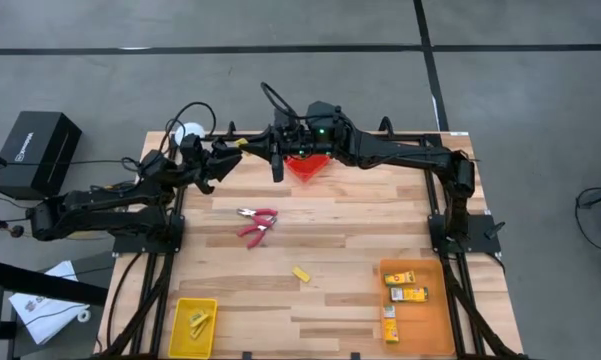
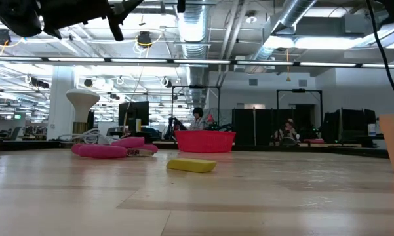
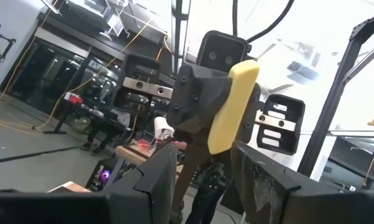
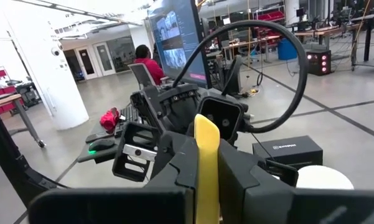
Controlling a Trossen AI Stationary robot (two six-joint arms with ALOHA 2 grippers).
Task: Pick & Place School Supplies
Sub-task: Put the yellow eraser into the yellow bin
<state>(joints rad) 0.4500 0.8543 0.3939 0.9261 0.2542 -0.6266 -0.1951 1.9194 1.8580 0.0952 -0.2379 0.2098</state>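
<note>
Right gripper (image 4: pixel 206 180) of mine pinches a flat yellow eraser-like slab (image 4: pixel 206 155) by its lower end, raised facing my left gripper (image 1: pixel 218 158), whose fingers I cannot tell; it looks light, stiff, slightly grippy, best taken across its broad faces.

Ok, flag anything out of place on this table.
The right claw clamps a yellow piece in the air by the red bin, facing the open left claw, far from the yellow bin holding such pieces. Another yellow piece and the red-handled pliers lie loose on the table.
</note>
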